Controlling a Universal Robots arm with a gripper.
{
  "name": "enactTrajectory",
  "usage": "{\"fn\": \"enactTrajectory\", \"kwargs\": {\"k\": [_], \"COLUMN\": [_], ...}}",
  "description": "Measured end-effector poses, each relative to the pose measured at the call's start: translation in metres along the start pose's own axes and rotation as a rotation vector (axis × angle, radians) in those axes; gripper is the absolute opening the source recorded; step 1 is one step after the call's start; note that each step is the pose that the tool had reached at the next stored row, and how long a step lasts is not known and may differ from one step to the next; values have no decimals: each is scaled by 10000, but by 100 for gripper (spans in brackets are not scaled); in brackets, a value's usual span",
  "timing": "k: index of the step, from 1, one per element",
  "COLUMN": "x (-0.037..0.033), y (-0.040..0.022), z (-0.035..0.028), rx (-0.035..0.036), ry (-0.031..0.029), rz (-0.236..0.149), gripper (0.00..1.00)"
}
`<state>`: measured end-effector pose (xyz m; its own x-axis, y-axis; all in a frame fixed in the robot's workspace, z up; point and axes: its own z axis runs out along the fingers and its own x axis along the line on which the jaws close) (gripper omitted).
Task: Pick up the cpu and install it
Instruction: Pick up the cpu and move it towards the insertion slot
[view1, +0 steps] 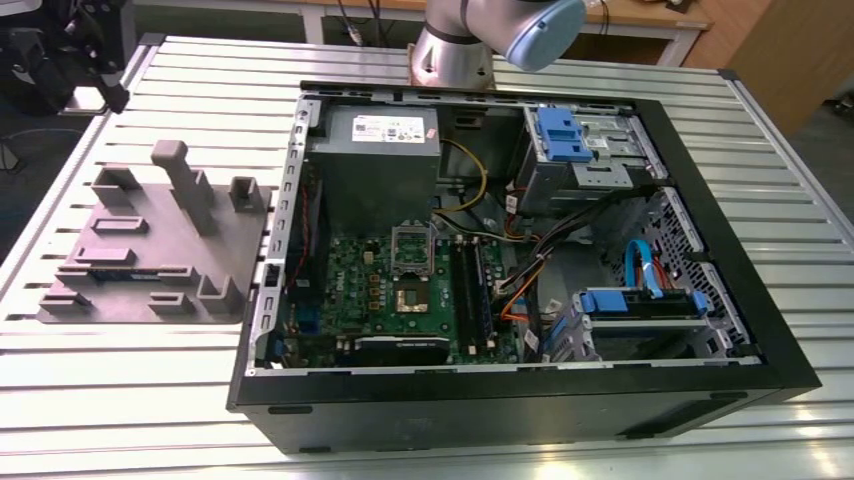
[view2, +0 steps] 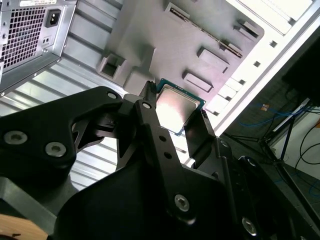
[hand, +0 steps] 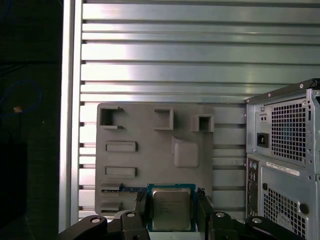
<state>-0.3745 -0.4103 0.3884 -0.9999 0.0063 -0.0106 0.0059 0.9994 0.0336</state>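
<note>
Pincer (hand: 171, 198) around flat, square, silvery-topped cpu (hand: 171, 210)

- The arm (view1: 461, 45) shows a silver link and a pale blue-grey joint cap in the exterior view.
- The black gripper (hand: 171, 202) is clamped on the cpu (view2: 176, 109), as both wrist views show.
- Its fingers (view2: 150, 125) press on opposite edges of the chip, whose metal top faces the wrist cameras.
- Bolted black linkage bars spread back from the fingertips towards the wrist.
</note>
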Motion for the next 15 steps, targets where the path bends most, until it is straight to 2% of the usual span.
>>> {"fn": "enactTrajectory", "kwargs": {"k": [12,15], "x": [-27,-52], "y": [0,0], "z": [0,0], "rx": [0,1], "ry": [1,2], "rz": [0,0], "gripper": [47,47]}}
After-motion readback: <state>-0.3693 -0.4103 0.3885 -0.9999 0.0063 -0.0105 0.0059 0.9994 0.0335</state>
